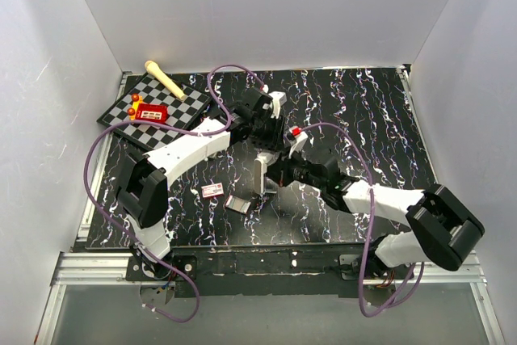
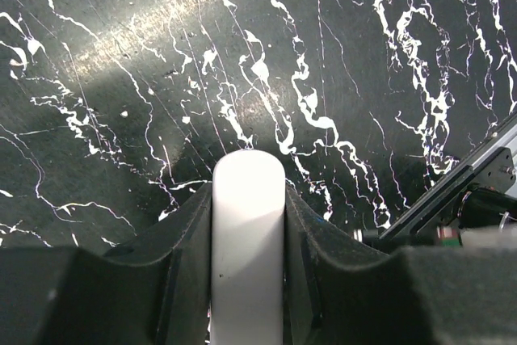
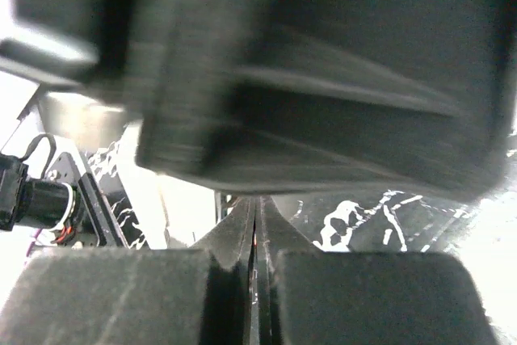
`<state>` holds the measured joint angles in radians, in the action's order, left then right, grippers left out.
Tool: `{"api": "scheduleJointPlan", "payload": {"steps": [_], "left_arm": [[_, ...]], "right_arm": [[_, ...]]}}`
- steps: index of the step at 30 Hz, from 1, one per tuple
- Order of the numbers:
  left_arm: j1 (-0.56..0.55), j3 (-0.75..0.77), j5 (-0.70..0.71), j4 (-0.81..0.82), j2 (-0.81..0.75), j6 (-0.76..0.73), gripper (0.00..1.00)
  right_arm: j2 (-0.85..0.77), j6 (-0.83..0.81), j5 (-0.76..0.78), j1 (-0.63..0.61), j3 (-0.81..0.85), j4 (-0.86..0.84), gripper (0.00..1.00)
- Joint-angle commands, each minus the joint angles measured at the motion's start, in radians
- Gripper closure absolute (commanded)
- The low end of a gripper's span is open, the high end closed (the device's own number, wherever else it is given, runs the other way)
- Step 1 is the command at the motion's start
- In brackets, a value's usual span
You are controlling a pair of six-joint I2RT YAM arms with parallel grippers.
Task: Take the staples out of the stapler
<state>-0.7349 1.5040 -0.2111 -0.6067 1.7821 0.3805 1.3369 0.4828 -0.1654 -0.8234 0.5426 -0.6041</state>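
The stapler (image 1: 260,175) is a slim pale grey piece standing on end at mid-table. My left gripper (image 1: 261,149) holds its upper part. In the left wrist view the stapler (image 2: 247,240) looks white with a rounded tip, and my left gripper (image 2: 248,193) is shut on both its sides. My right gripper (image 1: 273,174) sits right beside the stapler's lower half. In the right wrist view its fingers (image 3: 257,224) are pressed shut, with the pale stapler (image 3: 187,212) just to their left. The staples are hidden; I cannot tell if anything thin sits between the right fingers.
A small red-and-white box (image 1: 212,191) and a flat silvery rectangle (image 1: 238,204) lie left of the stapler. At the back left a checkerboard (image 1: 166,115) carries a red box (image 1: 151,112) and a cream stick (image 1: 166,79). White walls enclose the marbled black table (image 1: 363,119).
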Motion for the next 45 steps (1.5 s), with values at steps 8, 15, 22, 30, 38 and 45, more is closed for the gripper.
{"api": "scheduleJointPlan", "payload": {"steps": [8,15,22,30,38,45], "left_arm": [[0.003,-0.004,-0.017,0.042,-0.079,-0.008,1.0],[0.003,-0.014,-0.036,0.05,-0.111,-0.015,1.0],[0.003,-0.005,-0.1,0.051,-0.193,-0.032,1.0],[0.002,-0.036,-0.195,0.077,-0.299,-0.051,1.0],[0.002,-0.142,-0.13,0.237,-0.458,0.034,1.0],[0.0,-0.217,-0.045,0.34,-0.549,0.09,1.0]], "right_arm": [[-0.038,-0.056,0.029,-0.006,0.019,-0.011,0.99],[-0.074,-0.064,0.087,-0.006,0.019,0.058,0.99],[-0.18,-0.104,0.214,-0.006,0.031,0.219,0.99],[-0.341,-0.138,0.303,-0.006,0.066,0.427,0.99],[-0.537,-0.101,0.052,-0.036,0.099,0.634,0.99],[-0.575,-0.108,-0.124,-0.15,0.154,0.672,0.99]]}}
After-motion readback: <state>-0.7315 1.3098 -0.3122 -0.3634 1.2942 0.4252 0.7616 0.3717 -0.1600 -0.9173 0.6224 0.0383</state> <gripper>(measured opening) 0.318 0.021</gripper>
